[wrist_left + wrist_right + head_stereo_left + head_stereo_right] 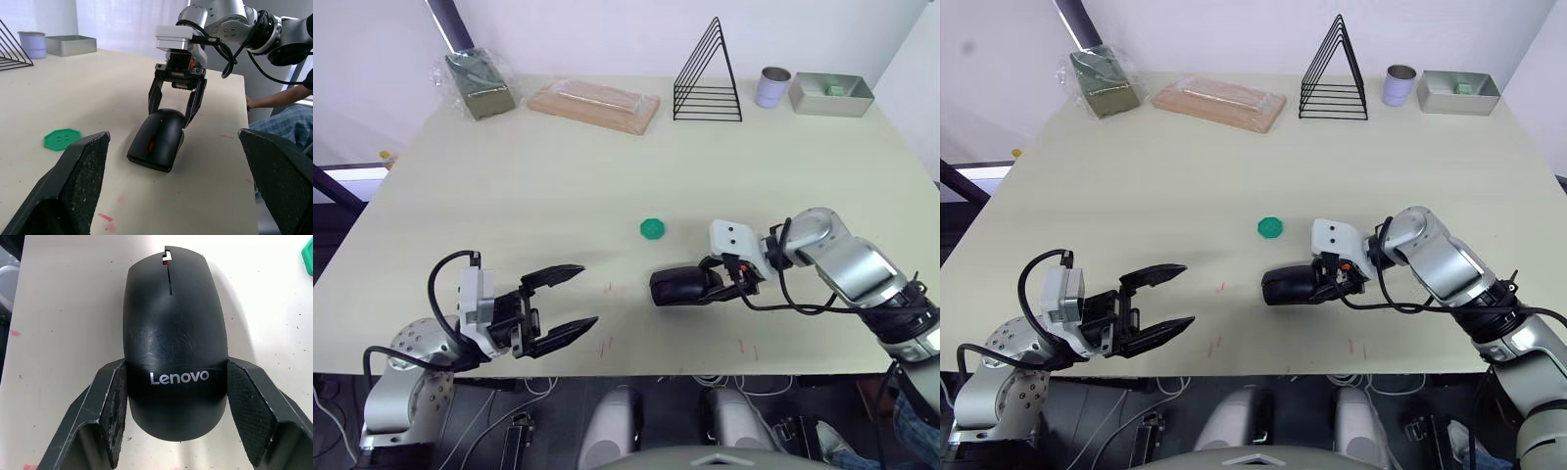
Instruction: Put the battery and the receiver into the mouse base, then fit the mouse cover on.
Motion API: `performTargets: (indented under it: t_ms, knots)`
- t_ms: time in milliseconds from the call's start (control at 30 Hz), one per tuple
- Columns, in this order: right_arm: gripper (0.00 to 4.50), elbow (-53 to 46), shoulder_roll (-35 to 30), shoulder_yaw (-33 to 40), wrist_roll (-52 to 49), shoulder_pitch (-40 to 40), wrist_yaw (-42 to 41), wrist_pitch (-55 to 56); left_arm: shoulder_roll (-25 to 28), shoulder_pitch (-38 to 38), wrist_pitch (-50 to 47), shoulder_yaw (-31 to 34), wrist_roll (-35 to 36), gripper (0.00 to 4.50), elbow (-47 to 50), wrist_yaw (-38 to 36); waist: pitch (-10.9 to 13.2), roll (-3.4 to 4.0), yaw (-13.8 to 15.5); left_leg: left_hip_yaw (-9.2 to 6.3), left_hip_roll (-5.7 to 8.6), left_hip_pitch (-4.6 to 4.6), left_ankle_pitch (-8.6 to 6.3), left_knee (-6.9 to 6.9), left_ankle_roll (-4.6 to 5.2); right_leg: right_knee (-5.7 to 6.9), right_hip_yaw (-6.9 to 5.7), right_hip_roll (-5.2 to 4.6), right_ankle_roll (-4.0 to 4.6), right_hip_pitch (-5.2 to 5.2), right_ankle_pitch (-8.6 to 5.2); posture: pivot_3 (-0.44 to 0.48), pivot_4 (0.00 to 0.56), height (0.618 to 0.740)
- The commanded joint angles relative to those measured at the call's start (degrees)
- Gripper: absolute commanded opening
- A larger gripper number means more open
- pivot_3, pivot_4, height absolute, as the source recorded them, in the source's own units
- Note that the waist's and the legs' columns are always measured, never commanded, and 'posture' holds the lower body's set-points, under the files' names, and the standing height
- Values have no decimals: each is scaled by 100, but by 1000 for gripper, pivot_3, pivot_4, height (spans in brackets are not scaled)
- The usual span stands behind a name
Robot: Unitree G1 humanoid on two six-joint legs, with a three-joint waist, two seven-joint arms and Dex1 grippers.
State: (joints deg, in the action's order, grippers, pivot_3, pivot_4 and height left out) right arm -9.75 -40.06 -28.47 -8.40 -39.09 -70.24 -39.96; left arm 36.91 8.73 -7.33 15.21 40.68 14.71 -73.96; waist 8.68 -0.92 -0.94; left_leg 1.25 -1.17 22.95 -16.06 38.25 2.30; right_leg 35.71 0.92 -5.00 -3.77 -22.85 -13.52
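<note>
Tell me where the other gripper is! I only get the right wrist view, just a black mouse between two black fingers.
Observer: The left gripper hangs over the near edge of the table, to the robot's left of the mouse, and is not touching it.
Operator: Is it open?
Observer: Yes, its fingers are spread wide and hold nothing.
Operator: What's the green bit in my corner?
Observer: A round green disc with small holes like a button. It lies flat on the table just beyond the mouse, apart from it.
</note>
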Motion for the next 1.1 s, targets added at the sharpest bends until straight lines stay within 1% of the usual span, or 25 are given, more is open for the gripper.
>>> performTargets:
  t_ms: [33, 1100]
  knots:
    - [2749, -147, -25, 34, 21, 89, 58, -71, 46, -60, -10, 8, 61, 4500, 193, 8, 0, -1, 0, 0, 0, 0, 0, 0, 0, 0, 0, 0, 0, 0, 0, 0, 150, 740]
    - [2749, -621, -13, 101, -36, 379, 492, -429, 7, -51, 2, -44, 0, 4500, 162, 31, -2, -1, 0, -1, 0, -1, 1, 0, 1, 1, 0, 0, 1, 0, 0, 0, 150, 740]
